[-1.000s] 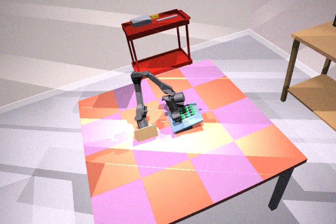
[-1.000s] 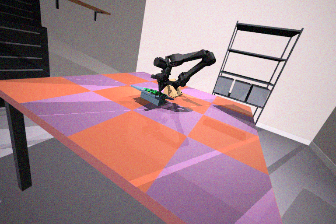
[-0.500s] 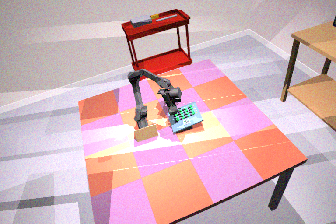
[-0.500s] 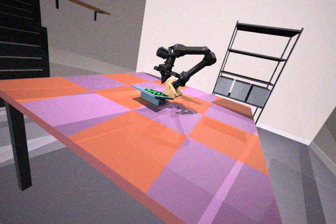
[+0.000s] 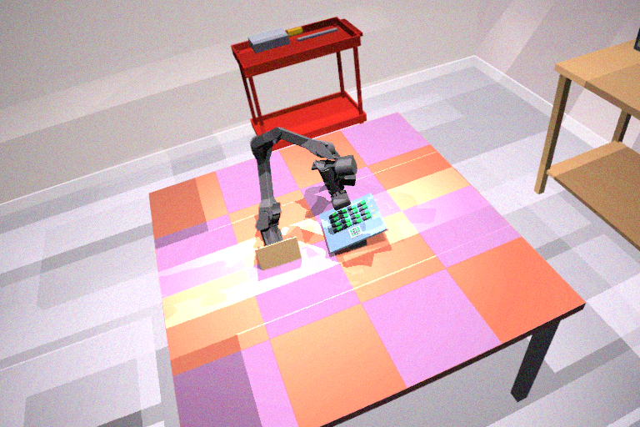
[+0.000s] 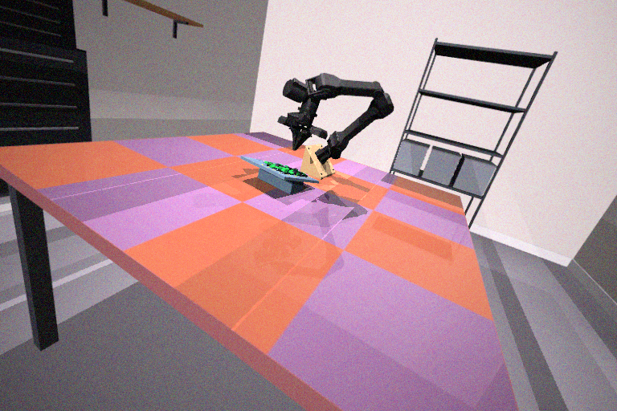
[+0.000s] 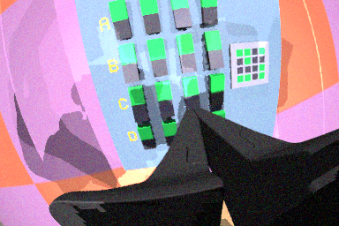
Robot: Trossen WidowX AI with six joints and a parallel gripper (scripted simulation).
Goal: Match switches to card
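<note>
A light blue switch panel [image 5: 336,243] [image 6: 271,176] [image 7: 253,0] lies on the table on a raised base. It carries a four-by-four grid of rocker switches [image 5: 351,216] [image 6: 284,168] [image 7: 168,56], each half green and half dark grey, with rows lettered A to D and columns numbered 1 to 4. The small card [image 5: 355,231] [image 7: 249,64] with green and grey squares sits to the right of the grid. My gripper [image 5: 338,203] [image 6: 299,143] [image 7: 193,116] is shut and empty. It hangs a little above the panel, over the near rows around column 3, and hides part of rows C and D.
A tan block [image 5: 277,253] [image 6: 316,162] stands at the arm's base. A red cart [image 5: 299,50] stands behind the table, a wooden shelf unit [image 5: 599,102] to the right. A metal rack [image 6: 473,123] and a dark cabinet [image 6: 39,48] stand by the walls.
</note>
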